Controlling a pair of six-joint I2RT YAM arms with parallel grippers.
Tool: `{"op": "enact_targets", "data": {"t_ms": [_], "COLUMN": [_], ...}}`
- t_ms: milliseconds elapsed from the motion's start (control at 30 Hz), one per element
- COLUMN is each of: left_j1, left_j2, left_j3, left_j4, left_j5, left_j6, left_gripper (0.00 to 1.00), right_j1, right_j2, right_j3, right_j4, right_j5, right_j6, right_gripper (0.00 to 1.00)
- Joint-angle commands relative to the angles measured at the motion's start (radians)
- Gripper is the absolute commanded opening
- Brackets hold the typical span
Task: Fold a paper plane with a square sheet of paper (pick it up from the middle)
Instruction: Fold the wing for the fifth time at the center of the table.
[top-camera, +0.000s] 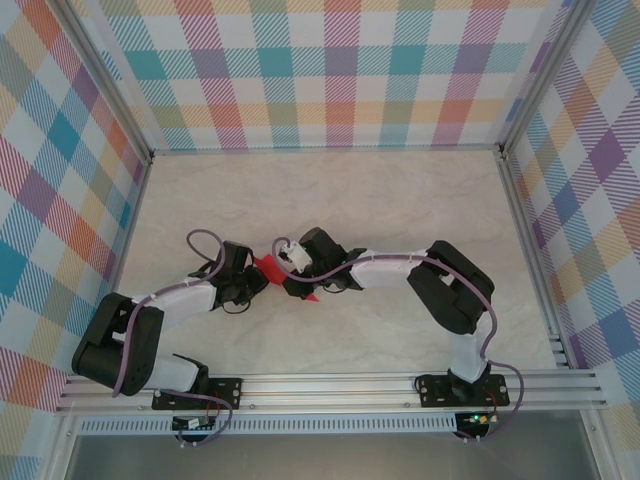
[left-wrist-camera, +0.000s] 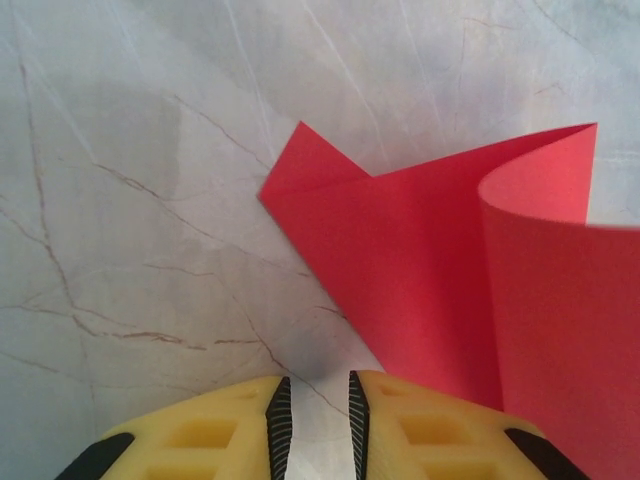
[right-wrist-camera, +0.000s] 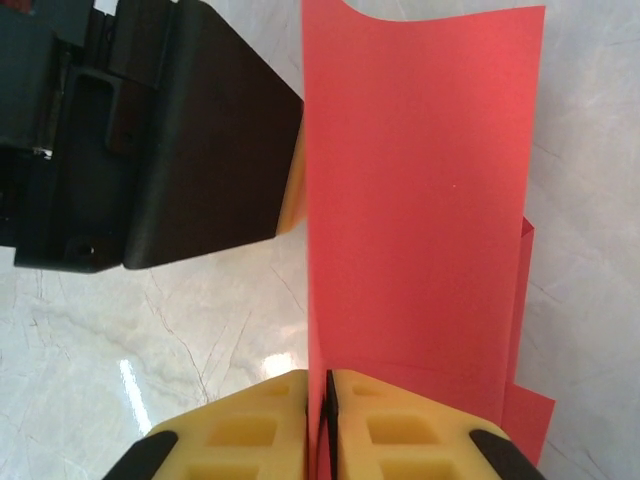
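The red square sheet of paper stands between my two grippers at the table's middle. In the left wrist view the sheet has a folded corner flap lying on the table, and its right part curls upward. It is a loosely bent sheet, not a paper plane in shape. My right gripper is shut on the sheet's near edge and holds it upright. My left gripper stands just left of the paper, narrowly open, with bare table between its fingers.
The marble-patterned table is walled by checked panels on three sides, with an aluminium rail along the near edge. The left gripper's black body sits close to the upright paper in the right wrist view.
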Motion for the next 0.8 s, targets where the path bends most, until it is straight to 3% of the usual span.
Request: {"op": "enact_targets", "data": {"t_ms": [0,300,433,767], "left_j1": [0.009,0.012,0.012,0.012], "left_j2": [0.067,0.082,0.071,0.068], "left_j3": [0.029,0.033,0.027,-0.008], "left_j4": [0.087,0.11,0.147,0.321], "left_j5": [-0.017,-0.007,0.018,0.138], "left_j6": [0.039,0.087,0.111,0.121], "left_gripper": [0.25,0.24,0.26,0.26], "right_j1": [-0.014,-0.065,-0.075,-0.071], "right_j2": [0.032,0.082,0.081,-0.015], "right_j3": [0.039,0.064,0.056,-0.023], "right_j4": [0.025,0.089,0.121,0.048], "right_j5": [-0.073,-0.229,-0.24,-0.021], "right_j6": [0.006,0.216,0.324,0.413], "right_gripper": [0.12,0.08,0.08,0.09]}}
